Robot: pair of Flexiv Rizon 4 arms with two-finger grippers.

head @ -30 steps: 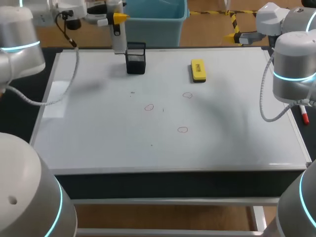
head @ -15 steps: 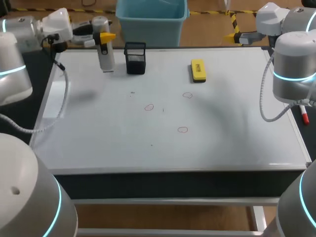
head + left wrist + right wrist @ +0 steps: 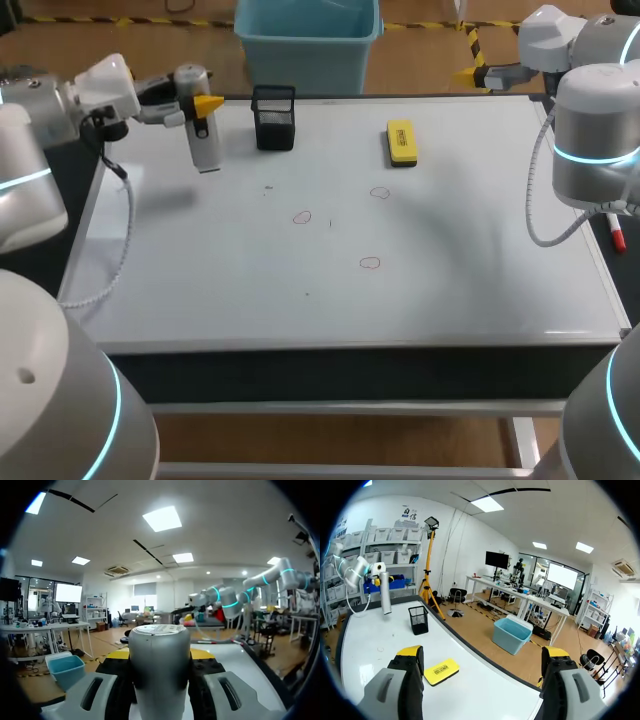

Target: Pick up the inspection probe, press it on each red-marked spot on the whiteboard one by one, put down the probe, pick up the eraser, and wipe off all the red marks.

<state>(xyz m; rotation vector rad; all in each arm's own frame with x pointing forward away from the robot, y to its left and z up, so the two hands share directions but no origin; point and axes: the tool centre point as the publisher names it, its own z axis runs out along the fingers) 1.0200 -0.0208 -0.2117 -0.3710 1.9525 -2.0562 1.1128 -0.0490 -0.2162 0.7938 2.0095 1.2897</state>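
- Three red marks [image 3: 370, 263] lie on the whiteboard [image 3: 470, 300]: one nearest, at mid-board, and two further back. They are faint outlines and their exact shape is hard to make out.
- A red pen [image 3: 616, 232] lies at the right edge of the surface. Its far end is hidden behind the right arm.
- The right tool [image 3: 482, 652] is released: its fingers stand wide apart with nothing between them.
- The left tool [image 3: 197, 103] is clenched on the inspection probe [image 3: 205, 145], gripping its upper part from two sides.
- The probe hangs upright over the far left part of the whiteboard. Its shadow lies apart from its lower end.
- In the left wrist view the fingertips show on both sides of the probe body.
- The yellow eraser [image 3: 401, 143] lies flat on the far part of the whiteboard, right of middle, well apart from both tools.
- A black holder [image 3: 274, 120] stands at the far edge, near the probe.
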